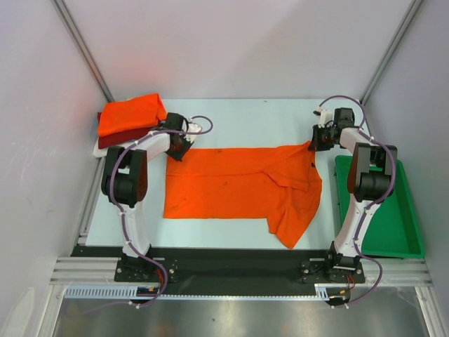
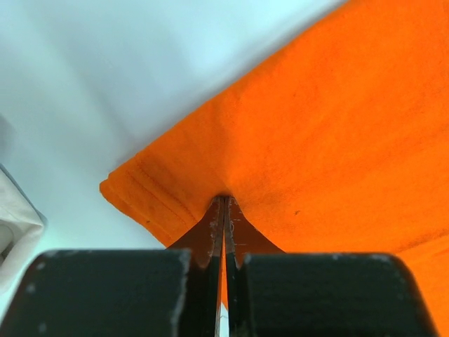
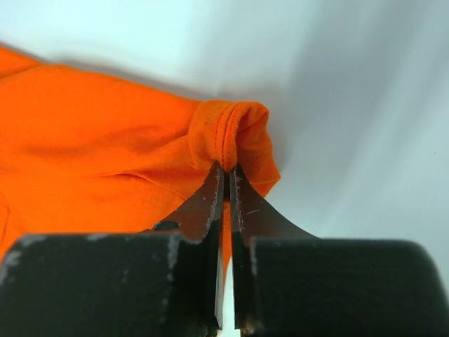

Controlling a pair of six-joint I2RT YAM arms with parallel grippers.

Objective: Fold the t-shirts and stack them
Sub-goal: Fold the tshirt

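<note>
A bright orange t-shirt (image 1: 238,186) lies spread across the middle of the table, its right part rumpled with a sleeve hanging toward the near edge. My left gripper (image 1: 177,149) is shut on the shirt's far left corner (image 2: 175,189). My right gripper (image 1: 313,144) is shut on the shirt's far right corner, a bunched hem (image 3: 231,137). A stack at the far left holds a folded orange t-shirt (image 1: 130,114) on a dark red one (image 1: 116,139), with a white one (image 1: 100,148) under them.
A green plastic tray (image 1: 396,225) sits at the right edge of the table beside my right arm. Grey walls enclose the table on three sides.
</note>
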